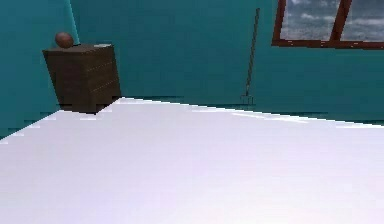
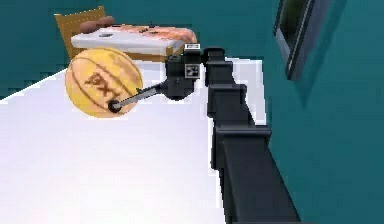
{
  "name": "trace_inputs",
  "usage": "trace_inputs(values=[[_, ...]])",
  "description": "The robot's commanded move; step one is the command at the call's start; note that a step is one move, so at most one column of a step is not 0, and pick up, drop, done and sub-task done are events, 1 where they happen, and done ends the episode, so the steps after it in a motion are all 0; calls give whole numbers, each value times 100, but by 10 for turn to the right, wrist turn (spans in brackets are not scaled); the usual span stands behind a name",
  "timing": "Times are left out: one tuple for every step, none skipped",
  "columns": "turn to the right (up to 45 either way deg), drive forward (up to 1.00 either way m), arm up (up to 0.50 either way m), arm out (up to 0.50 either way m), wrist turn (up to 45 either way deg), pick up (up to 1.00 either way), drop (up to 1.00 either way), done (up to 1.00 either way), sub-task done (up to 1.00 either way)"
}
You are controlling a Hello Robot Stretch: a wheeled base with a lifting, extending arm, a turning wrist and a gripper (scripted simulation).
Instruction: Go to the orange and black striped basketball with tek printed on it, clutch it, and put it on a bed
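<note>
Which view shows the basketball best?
Arm side view: the orange basketball with black stripes is large and nearly whole, at the hand's fingers, a bed behind it. The forward view looks at a wooden dresser and a window.

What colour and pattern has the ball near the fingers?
The orange round basketball has black stripes; the arm side view shows it best.

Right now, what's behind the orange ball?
A bed with a wooden headboard and brownish things on top stands behind the basketball. The ball hides part of the bed's near side.
</note>
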Motion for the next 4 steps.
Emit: trace_inputs(values=[[0,0,0,0,-450,0,0,0,0],[0,0,0,0,-300,0,0,0,0],[0,0,0,-30,0,0,0,0,0],[30,0,0,0,0,0,0,0,0]])
